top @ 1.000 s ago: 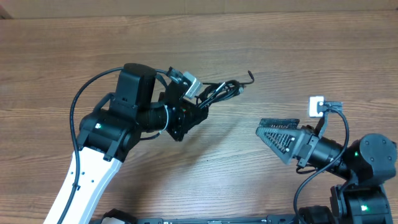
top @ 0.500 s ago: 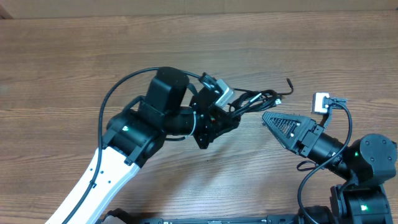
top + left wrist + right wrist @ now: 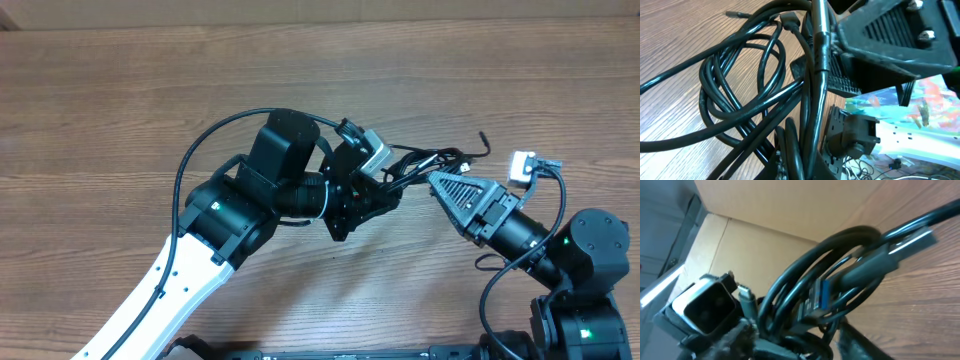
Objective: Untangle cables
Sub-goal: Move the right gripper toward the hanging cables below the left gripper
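Expect the cables (image 3: 428, 160) to handle as light, limp and slippery; take one strand near a plug end, not the knotted middle. The left gripper (image 3: 392, 184) is clamped tight on the bundle, whose loops fan out just ahead of its fingertips. The right gripper (image 3: 438, 183) meets those loops tip-first from the opposite side; its jaws stand about half open, but you cannot tell whether a strand lies between them.

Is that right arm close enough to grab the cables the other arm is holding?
Probably yes: the right gripper sits right beside the cables that the left gripper grips, with nothing between them.
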